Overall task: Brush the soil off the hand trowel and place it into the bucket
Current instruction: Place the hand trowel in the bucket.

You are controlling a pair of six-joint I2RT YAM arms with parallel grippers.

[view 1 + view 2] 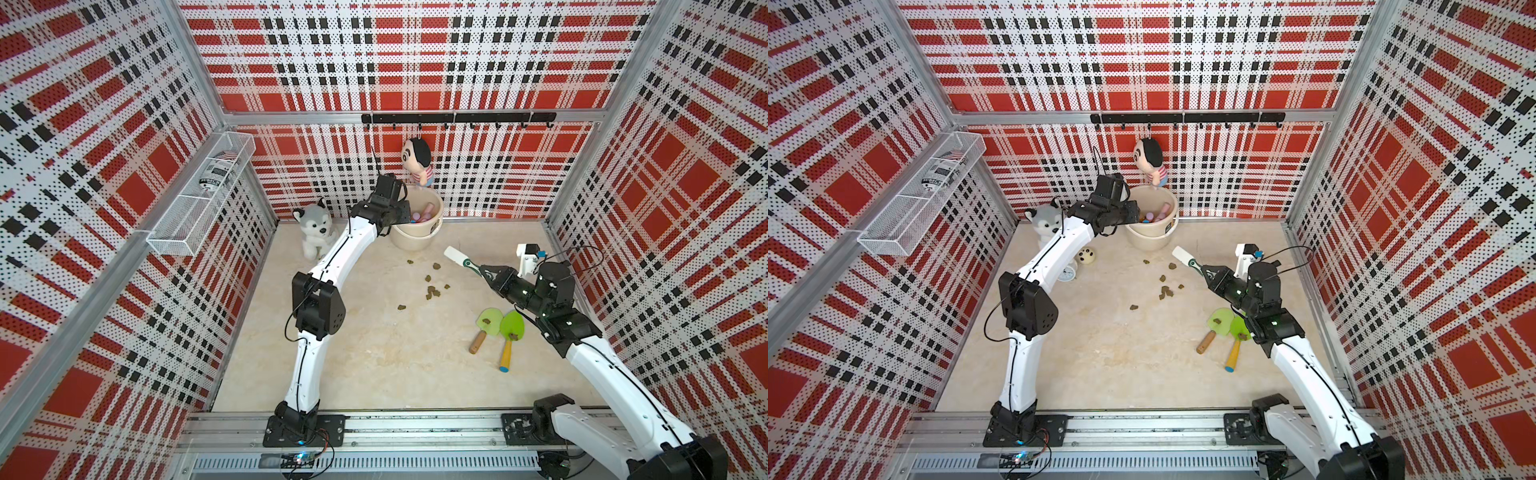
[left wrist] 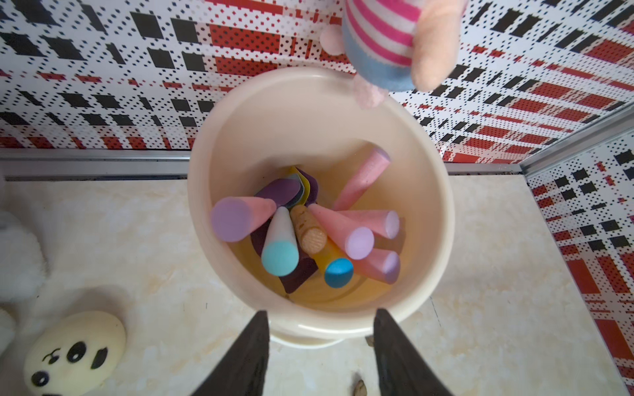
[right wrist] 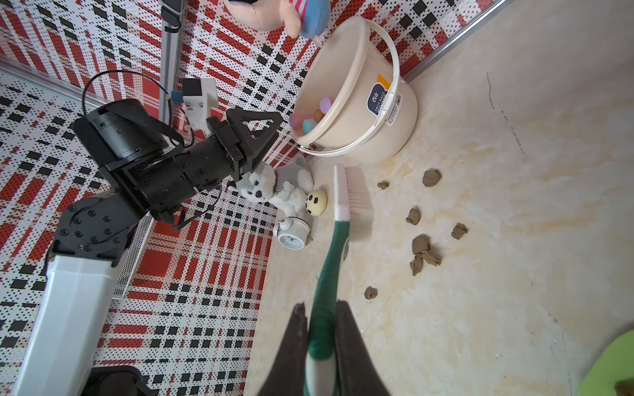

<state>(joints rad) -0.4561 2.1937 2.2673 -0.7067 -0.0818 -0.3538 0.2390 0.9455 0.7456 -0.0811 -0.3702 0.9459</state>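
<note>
Clamped shut, the jaws of my right gripper [image 3: 322, 308] hold the brush [image 3: 330, 260] by its green handle, with the white bristle head jutting out ahead over the floor. Whether the bristles touch the floor I cannot tell. Close beside that arm lie two green trowels [image 1: 488, 322], their blades meeting, each with a dark crumb on it. In a top view my own wrist covers part of one blade, and my right wrist camera catches only a cut-off green corner. Beyond the brush, loose lumps of soil [image 1: 432, 291] are scattered on the bare floor, apart from both trowels. Farther off, my left gripper [image 2: 320, 313] hangs over the near rim of the bucket [image 2: 206, 212], its jaws standing apart with nothing between them. The bucket sits by the back wall, and in both top views my left arm hides its left edge. Inside it, a bundle of handles [image 2: 343, 236] points up, pink, wooden and yellow. The blades below them are mostly buried and hard to make out. A doll [image 1: 417, 160] dangles over the far rim, its head cut off in my left wrist view. A husky toy [image 1: 316, 226] sits partly behind my left arm.
</note>
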